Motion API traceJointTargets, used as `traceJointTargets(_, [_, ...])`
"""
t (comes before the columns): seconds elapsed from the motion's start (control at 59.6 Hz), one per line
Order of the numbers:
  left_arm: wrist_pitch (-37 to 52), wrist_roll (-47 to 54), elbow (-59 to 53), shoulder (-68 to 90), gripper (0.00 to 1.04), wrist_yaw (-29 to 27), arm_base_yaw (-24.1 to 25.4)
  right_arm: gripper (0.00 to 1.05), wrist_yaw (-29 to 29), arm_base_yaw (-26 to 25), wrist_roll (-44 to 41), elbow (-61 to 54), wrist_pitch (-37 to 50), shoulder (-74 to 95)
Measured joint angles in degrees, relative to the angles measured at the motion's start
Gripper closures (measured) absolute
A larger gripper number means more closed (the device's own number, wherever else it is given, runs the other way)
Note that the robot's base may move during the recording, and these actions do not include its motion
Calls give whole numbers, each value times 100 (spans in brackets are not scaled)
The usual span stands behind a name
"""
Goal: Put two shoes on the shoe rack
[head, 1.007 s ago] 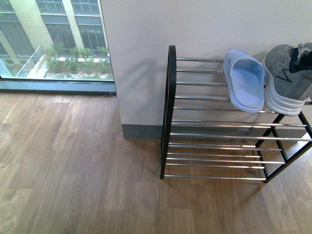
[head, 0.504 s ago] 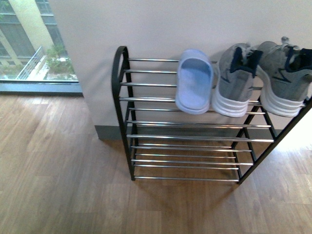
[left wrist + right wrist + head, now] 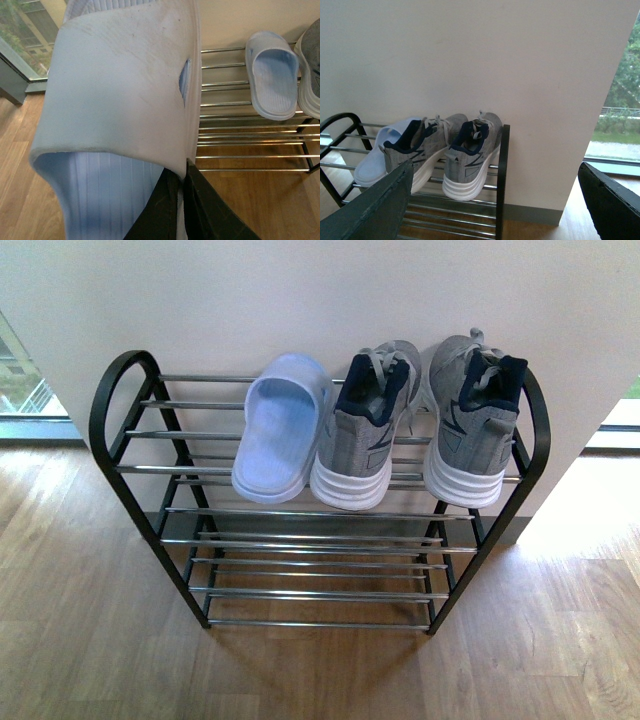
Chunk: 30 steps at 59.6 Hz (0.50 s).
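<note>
We see the shoe rack (image 3: 120, 455) standing on the wood floor (image 3: 80, 640) against the wall (image 3: 300, 300). On its top shelf, from the left, sit a light blue slipper (image 3: 280, 430), then the two grey sneakers (image 3: 368, 425) side by side, heels toward us. Our left jaws (image 3: 182, 200) are clenched on a second blue slipper (image 3: 115, 85), held away from the rack. Our right jaws (image 3: 495, 200) are spread wide, holding nothing.

There is one black metal shoe rack (image 3: 125, 455) with shiny bars. Two grey mesh sneakers (image 3: 366, 425) (image 3: 474, 420) with white soles sit on it. There are two light blue rubber slippers (image 3: 282, 427) (image 3: 120, 95).
</note>
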Motion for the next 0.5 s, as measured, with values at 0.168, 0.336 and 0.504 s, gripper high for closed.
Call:
traceJointTargets(0.168, [0,0,2,-2,103,2,0,9,-11,0,0,0,0,-2])
traceJointTargets(0.336, [861,-146,-83,269,103,542,254,9,-20,0,0,0,0,-2])
traceJointTargets(0.504, [2422,52,234,2100,103,942,680,9,-26,0,0,0,0,0])
